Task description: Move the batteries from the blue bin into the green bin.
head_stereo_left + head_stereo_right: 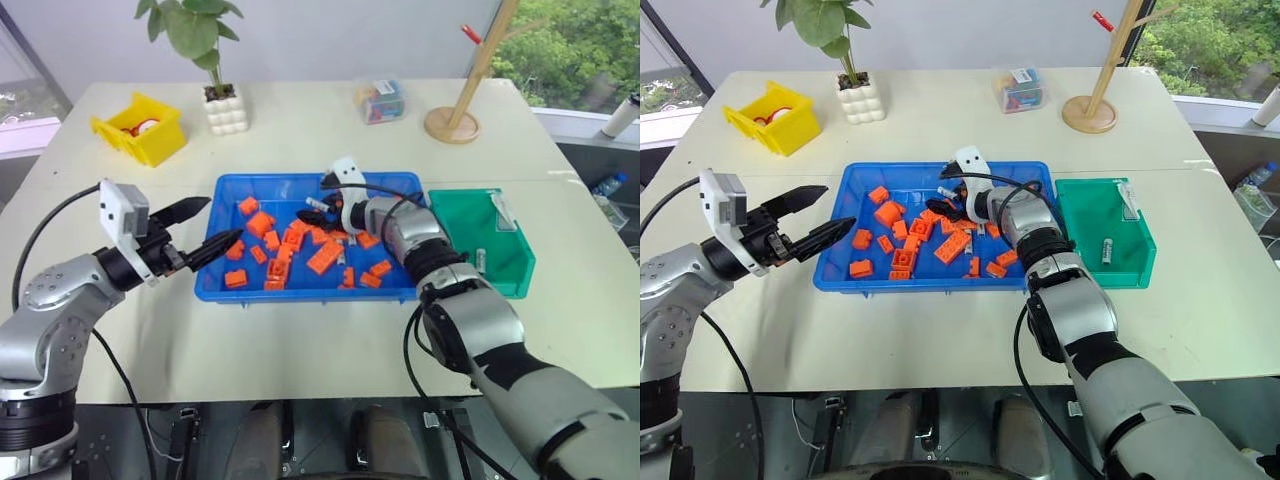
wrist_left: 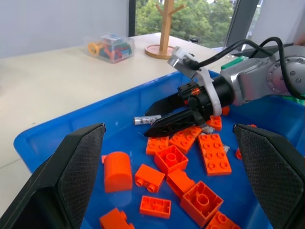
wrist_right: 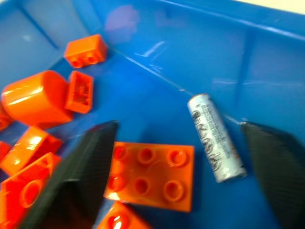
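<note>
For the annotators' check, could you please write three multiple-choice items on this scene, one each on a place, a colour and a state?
1. Where does the battery nearest the right gripper lie?
A. in the blue bin
B. in the yellow bin
C. on the bare table

2. What colour are the toy bricks in the blue bin?
A. white
B. orange
C. green

3. How is the left gripper?
A. shut on a brick
B. shut on a battery
C. open, holding nothing

Key: 1 A, it rests on the blue floor between the right gripper's fingers; 2 B, all are orange; 3 C, its fingers stand apart beside the blue bin.
</note>
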Tool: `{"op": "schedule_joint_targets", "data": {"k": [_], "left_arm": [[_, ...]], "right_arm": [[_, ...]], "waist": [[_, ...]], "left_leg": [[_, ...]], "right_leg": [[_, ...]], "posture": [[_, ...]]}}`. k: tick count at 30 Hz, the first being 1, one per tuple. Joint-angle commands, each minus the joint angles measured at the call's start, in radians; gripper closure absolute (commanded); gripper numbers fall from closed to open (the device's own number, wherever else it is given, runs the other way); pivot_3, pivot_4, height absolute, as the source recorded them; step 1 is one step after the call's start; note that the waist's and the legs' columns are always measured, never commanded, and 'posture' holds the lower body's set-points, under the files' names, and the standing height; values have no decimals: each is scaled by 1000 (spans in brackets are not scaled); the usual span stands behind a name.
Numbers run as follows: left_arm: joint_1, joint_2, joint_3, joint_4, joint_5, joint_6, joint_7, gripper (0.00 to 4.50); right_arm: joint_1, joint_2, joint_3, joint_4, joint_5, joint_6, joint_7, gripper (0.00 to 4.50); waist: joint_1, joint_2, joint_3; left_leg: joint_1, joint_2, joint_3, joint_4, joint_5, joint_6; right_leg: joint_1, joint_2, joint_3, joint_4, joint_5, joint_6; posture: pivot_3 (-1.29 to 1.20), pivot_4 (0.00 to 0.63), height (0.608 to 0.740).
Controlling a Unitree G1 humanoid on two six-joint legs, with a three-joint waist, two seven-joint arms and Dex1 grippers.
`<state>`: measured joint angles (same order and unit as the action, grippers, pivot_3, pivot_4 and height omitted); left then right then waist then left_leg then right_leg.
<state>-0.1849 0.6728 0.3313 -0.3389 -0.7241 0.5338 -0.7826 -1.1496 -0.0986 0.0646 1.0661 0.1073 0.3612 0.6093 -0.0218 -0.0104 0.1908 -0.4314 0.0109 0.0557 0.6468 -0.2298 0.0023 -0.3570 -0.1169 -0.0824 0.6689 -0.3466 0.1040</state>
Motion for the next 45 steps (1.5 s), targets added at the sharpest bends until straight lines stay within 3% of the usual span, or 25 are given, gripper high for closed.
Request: {"op": "schedule_joint_targets", "data": {"k": [1, 5, 19, 22, 26, 42, 45], "left_arm": [[10, -3, 33, -45, -13, -23, 14, 0], [21, -13, 34, -53, -14, -31, 28, 0], [16, -10, 35, -34, -12, -45, 34, 0], [14, -13, 31, -34, -13, -45, 35, 0], [14, -15, 28, -33, -12, -46, 36, 0], [24, 15, 38, -51, -34, -28, 11, 0], [36, 52, 44, -58, -43, -13, -26, 0]], "right_arm": [[-46, 19, -4, 21, -24, -33, -20, 2405], [-60, 25, -7, 42, -36, -44, -14, 4478], [-75, 7, -25, -9, -40, -39, 23, 4478], [-73, 6, -14, -38, -46, -33, 42, 3665], [-64, 8, -1, -65, -56, -24, 56, 1734], [-61, 16, 91, 31, -160, -74, 120, 1734], [-76, 16, 88, 55, -167, -86, 120, 2954]], "waist": [[-1, 0, 0], [0, 0, 0], [0, 0, 0], [0, 0, 0], [0, 0, 0], [0, 0, 0], [-2, 0, 0]], "left_leg": [[0, 0, 0, 0, 0, 0], [0, 0, 0, 0, 0, 0], [0, 0, 0, 0, 0, 0], [0, 0, 0, 0, 0, 0], [0, 0, 0, 0, 0, 0], [0, 0, 0, 0, 0, 0], [0, 0, 0, 0, 0, 0]], "right_leg": [[0, 0, 0, 0, 0, 0], [0, 0, 0, 0, 0, 0], [0, 0, 0, 0, 0, 0], [0, 0, 0, 0, 0, 0], [0, 0, 0, 0, 0, 0], [0, 0, 0, 0, 0, 0], [0, 0, 0, 0, 0, 0]], "posture": [[0, 150, 739], [0, 150, 739], [0, 150, 739], [0, 150, 739], [0, 150, 739], [0, 150, 739], [0, 150, 739]]}}
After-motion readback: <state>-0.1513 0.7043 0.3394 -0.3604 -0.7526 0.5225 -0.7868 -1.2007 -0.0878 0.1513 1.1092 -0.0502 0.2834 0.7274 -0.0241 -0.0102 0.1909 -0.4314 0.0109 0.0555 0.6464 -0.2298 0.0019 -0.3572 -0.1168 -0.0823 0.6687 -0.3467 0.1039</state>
